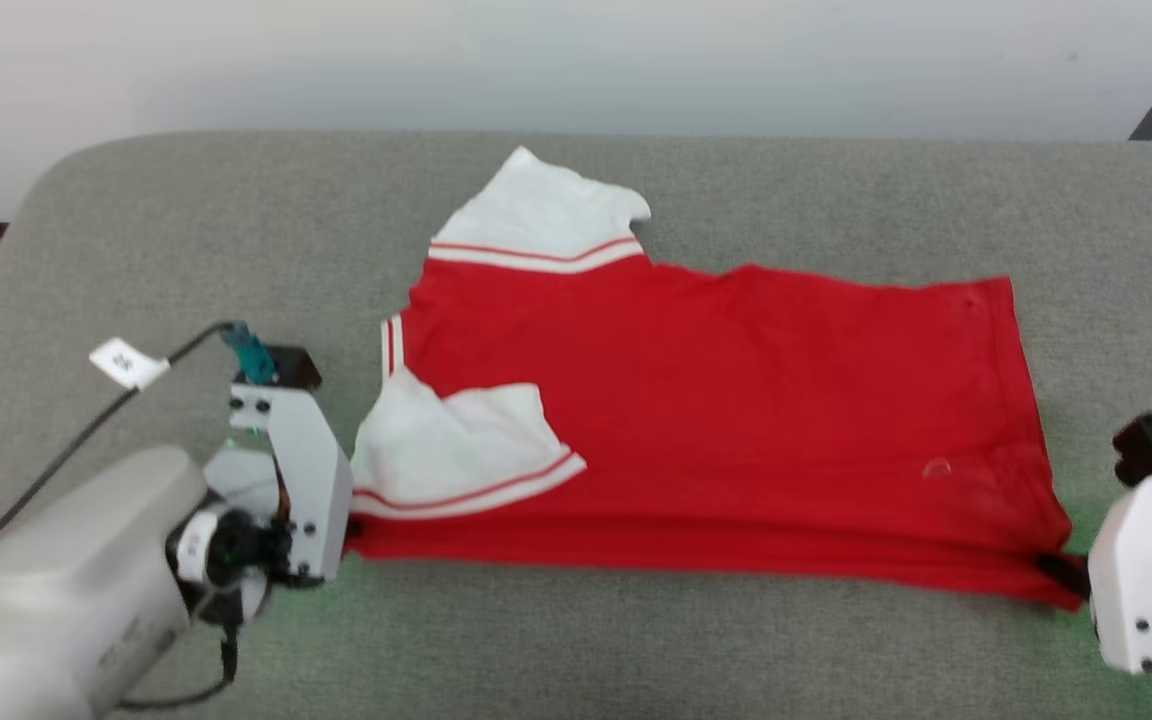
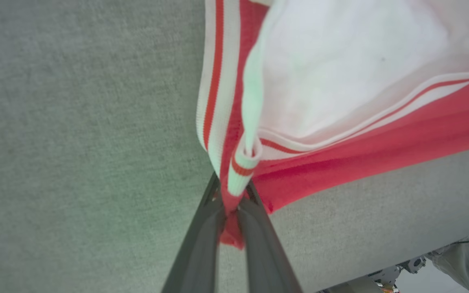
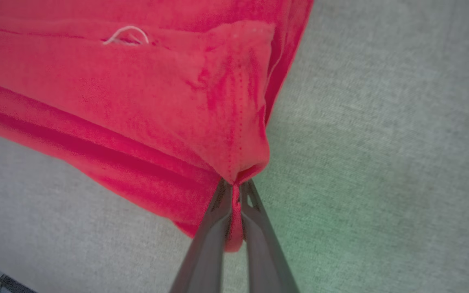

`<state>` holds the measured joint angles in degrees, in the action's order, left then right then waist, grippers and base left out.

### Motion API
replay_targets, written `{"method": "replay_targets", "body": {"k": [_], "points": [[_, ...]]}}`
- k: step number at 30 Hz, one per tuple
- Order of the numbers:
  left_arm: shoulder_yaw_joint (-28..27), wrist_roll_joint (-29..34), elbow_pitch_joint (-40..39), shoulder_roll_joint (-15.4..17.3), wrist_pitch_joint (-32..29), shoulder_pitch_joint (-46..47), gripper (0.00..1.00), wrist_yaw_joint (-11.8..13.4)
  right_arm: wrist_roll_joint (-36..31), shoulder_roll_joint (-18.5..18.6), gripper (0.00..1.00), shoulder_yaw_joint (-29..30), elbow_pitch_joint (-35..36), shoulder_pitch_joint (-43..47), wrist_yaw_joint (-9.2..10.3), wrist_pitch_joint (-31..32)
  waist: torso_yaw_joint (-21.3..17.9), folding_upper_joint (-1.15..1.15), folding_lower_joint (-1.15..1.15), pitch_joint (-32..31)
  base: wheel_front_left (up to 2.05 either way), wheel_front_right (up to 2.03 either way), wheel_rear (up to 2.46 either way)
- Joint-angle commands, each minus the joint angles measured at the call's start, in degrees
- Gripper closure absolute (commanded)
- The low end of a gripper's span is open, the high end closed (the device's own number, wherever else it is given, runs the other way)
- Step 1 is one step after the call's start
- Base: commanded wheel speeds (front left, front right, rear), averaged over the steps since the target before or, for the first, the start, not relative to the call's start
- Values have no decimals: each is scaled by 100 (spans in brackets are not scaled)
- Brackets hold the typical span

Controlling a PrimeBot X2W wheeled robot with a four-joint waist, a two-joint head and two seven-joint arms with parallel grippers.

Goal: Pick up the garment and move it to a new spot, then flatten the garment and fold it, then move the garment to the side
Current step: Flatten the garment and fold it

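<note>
- Red jersey cloth with white sleeves and striped trim: the garment (image 1: 736, 400), one item, lies spread on the grey padded surface (image 1: 186, 230), with layers stacked along its near edge.
- Long axis: runs left to right across the head view, neck end towards the robot's left and hem end towards its right.
- Left gripper (image 2: 232, 205): fingers pressed together on a bunched near corner of red cloth and striped trim at the neck end.
- Right gripper (image 3: 234, 191): fingers pinched together on the near hem corner, along the stitched seam.
- Key relation: both grips sit at opposite ends of the same near long edge. The body of the garment lies beyond the fingertips, away from the robot. Neither arm is nearer, as each holds its own end.
- Judgement: any lift or fold-over has to carry both ends evenly, or the edge will probably sag between them.
- Count: one garment; two sleeves, the far sleeve (image 1: 536, 215) flat on the surface and the near sleeve (image 1: 456, 450) turned onto the red body; two grippers, both engaged.
</note>
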<state>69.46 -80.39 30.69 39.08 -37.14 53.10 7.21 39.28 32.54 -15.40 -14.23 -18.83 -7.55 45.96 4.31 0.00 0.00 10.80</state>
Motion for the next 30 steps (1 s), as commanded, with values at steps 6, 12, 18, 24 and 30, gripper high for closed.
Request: {"method": "replay_targets", "body": {"k": [6,12,18,24,30], "points": [[67,-16,-965,489,-5,-505,100,543,-156,-44,100,398,402,713,11,185,25,0,0,-51,0,0,0],[66,20,-1391,593,113,-706,55,727,-363,-319,85,517,536,888,11,192,-31,0,0,-12,0,0,0],[54,151,-1568,751,-6,-459,0,845,-486,-457,38,470,691,770,11,185,-113,0,0,0,0,0,0],[36,448,-1898,1075,-323,58,0,991,-580,-519,0,548,918,664,10,44,-233,0,0,31,0,0,0],[-172,805,-2038,1155,-245,751,0,886,-741,-612,0,748,1404,605,10,-314,-433,0,0,182,0,0,0]]}}
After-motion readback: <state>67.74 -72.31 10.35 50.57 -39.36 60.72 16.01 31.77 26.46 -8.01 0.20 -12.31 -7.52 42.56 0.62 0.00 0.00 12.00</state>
